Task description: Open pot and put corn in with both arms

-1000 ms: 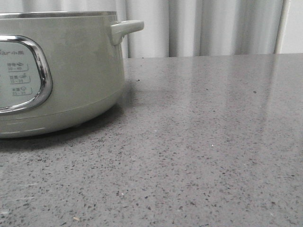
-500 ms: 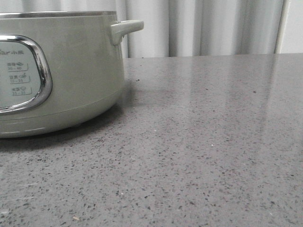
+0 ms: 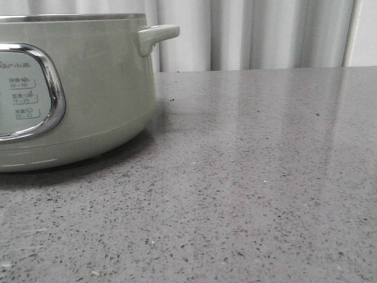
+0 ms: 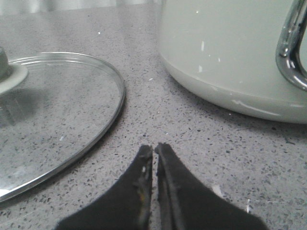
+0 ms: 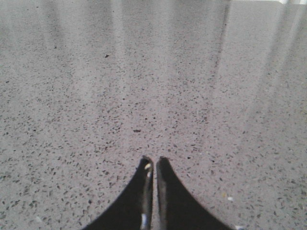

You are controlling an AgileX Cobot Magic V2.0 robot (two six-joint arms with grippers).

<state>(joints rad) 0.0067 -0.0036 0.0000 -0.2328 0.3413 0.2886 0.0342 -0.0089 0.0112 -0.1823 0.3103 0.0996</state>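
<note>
The pale sage-green pot [image 3: 94, 94] fills the left of the front view, with its chrome-framed panel [image 3: 26, 94] and stubby side handle [image 3: 158, 35]. In the left wrist view the pot [image 4: 230, 52] stands close by, and its clear glass lid [image 4: 53, 115] lies flat on the table beside it, off the pot. My left gripper [image 4: 154, 149] is shut and empty above bare table between lid and pot. Over speckled table with nothing near it, my right gripper [image 5: 153, 163] is also shut and empty. The corn is out of view.
A grey speckled countertop [image 3: 253, 177] stretches to the right of the pot. Pale curtains [image 3: 253, 32] hang behind the table's far edge.
</note>
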